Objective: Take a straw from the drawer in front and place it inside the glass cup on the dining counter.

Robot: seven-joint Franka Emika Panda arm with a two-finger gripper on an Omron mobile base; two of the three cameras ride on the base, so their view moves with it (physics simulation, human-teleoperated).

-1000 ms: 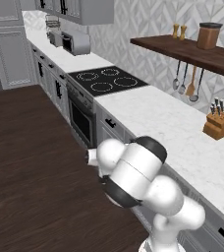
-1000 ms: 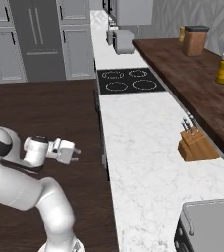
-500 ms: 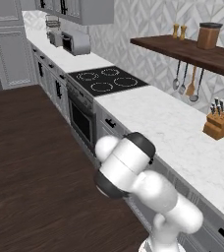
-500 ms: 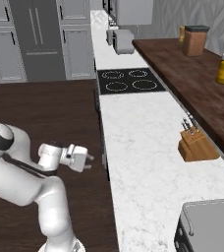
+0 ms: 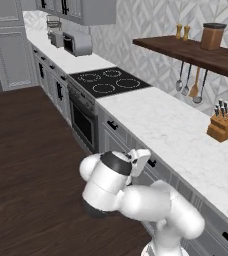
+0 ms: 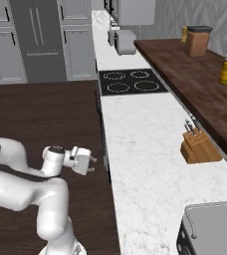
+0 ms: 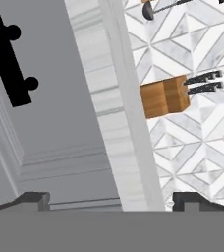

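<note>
The gripper (image 6: 92, 165) is hanging wide open and empty just before the shut drawer (image 7: 60, 128) under the counter's edge—the handle (image 7: 8, 54) sitting off-centre, so the fingers are risking missing it—straw presumably inside.

Over the last second I have swung my white arm with its dark joints forward and carried my two-finger gripper (image 6: 92, 164) rightward across the dark wood floor, toward the light grey panelled drawer front (image 7: 50, 123) under the white marble desk (image 6: 150, 164). In the right base view it now sits just beside the desk's edge, where before it was well apart. In the left base view my elbow has dropped lower and further left.
</note>
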